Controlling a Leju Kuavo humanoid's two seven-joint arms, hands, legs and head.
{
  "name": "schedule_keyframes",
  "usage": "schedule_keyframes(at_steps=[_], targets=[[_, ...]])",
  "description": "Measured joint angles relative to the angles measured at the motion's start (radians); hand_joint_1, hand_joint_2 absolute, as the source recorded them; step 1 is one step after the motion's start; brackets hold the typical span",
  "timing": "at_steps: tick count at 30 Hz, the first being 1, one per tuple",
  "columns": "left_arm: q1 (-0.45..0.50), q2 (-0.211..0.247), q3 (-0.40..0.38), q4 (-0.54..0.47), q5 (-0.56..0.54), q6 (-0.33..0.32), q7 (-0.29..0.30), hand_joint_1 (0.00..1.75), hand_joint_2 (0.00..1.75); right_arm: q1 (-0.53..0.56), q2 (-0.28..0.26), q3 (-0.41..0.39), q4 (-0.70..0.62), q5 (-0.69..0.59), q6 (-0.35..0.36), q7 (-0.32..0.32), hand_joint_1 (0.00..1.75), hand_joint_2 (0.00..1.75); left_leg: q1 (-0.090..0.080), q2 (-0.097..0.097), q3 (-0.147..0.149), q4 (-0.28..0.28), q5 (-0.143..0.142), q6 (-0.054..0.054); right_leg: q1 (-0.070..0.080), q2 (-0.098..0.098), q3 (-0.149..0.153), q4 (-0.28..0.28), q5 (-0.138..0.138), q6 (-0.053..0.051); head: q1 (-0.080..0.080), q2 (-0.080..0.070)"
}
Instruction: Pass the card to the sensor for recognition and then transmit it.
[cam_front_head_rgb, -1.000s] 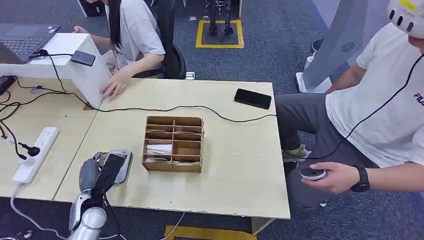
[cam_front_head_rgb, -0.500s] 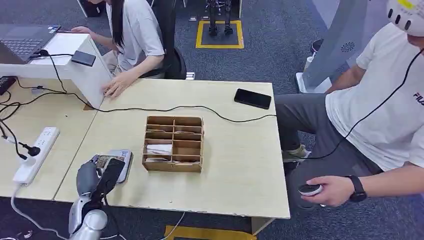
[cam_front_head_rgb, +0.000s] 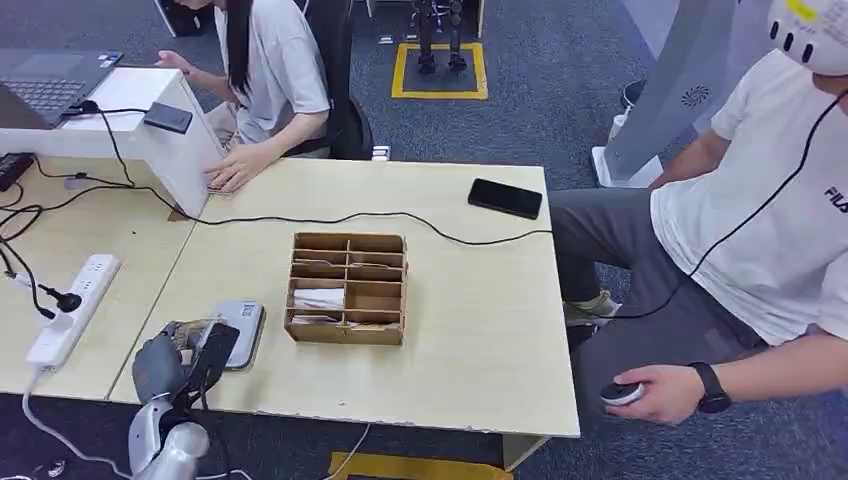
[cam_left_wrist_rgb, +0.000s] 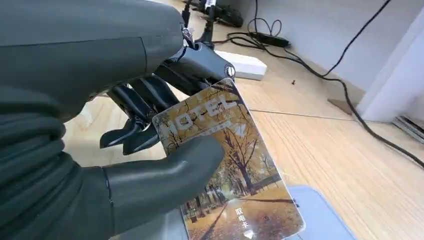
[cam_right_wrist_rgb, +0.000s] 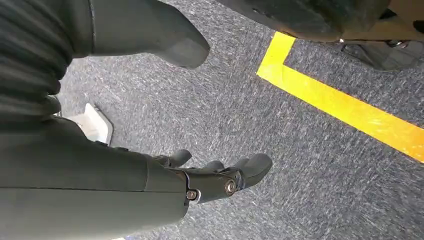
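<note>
- Lower left of the head view: I see the card (cam_left_wrist_rgb: 227, 172) pinched by my left hand (cam_front_head_rgb: 185, 355), just above the grey sensor (cam_front_head_rgb: 238, 322) on the surface (cam_front_head_rgb: 470, 330).
- Right hand (cam_right_wrist_rgb: 210, 180) hangs over carpet, fingers loosely spread, holding nothing.
- Wooden organizer (cam_front_head_rgb: 347, 288) stands beside the sensor.

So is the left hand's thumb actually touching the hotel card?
Touching. The left wrist view shows the thumb of the left hand pressed flat on the hotel card, with fingers behind it.
</note>
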Motion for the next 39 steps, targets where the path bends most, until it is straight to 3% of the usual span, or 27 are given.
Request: schedule_keyframes(at_steps=[10, 18, 23, 29, 31, 33, 39], targets=[[-0.018, -0.002, 0.018, 0.058, -0.009, -0.002, -0.02, 1.75, 1.75, 0.0, 0.0, 0.001, 0.0, 0.0, 0.0, 0.001, 0.0, 1.75, -0.001, -0.002, 0.004, -0.001, 0.0, 0.0, -0.001, -0.003, 0.005, 0.0, 0.0, 0.0, 0.0, 0.0], [-0.008, -0.019, 0.052, 0.046, 0.143, -0.109, -0.081, 1.75, 1.75, 0.0, 0.0, 0.001, 0.0, 0.0, -0.001, 0.001, 0.0, 1.75, -0.001, -0.004, 0.006, -0.001, 0.002, 0.002, -0.001, -0.006, 0.006, 0.0, 0.0, 0.0, 0.0, 0.0], [0.004, -0.035, 0.061, -0.011, 0.366, -0.253, -0.15, 1.75, 1.75, 0.0, 0.0, 0.001, 0.0, -0.002, -0.003, 0.0, 0.0, 1.75, -0.001, -0.007, 0.006, -0.001, 0.003, 0.002, -0.001, -0.009, 0.008, 0.0, 0.0, 0.0, 0.0, 0.0], [0.052, -0.064, 0.061, -0.184, 0.82, -0.391, -0.199, 1.75, 1.75, 0.003, 0.0, 0.001, 0.0, -0.003, -0.014, -0.005, 0.0, 1.75, -0.001, -0.006, 0.003, 0.0, 0.003, 0.002, -0.001, -0.008, 0.004, 0.0, 0.0, 0.0, 0.0, 0.0], [0.053, -0.07, 0.06, -0.25, 0.941, -0.397, -0.209, 1.75, 1.75, 0.004, 0.0, 0.001, 0.0, -0.002, -0.018, -0.009, 0.0, 1.75, -0.001, -0.006, 0.001, 0.0, 0.004, 0.002, 0.0, -0.007, 0.001, 0.0, 0.002, 0.001, 0.0, 0.0], [0.041, -0.068, 0.057, -0.317, 0.986, -0.38, -0.206, 1.75, 1.75, 0.004, 0.0, 0.001, 0.0, -0.002, -0.018, -0.011, 0.0, 1.75, -0.001, -0.006, 0.0, 0.0, 0.005, 0.001, -0.001, -0.007, 0.001, 0.0, 0.002, 0.001, 0.0, 0.0], [-0.013, -0.048, 0.042, -0.406, 0.952, -0.297, -0.244, 1.75, 1.75, 0.004, 0.0, 0.003, 0.0, -0.002, -0.008, -0.013, 0.0, 1.75, -0.001, -0.006, -0.001, 0.0, 0.005, 0.001, -0.001, -0.006, 0.0, 0.0, 0.002, 0.001, 0.0, 0.0]])
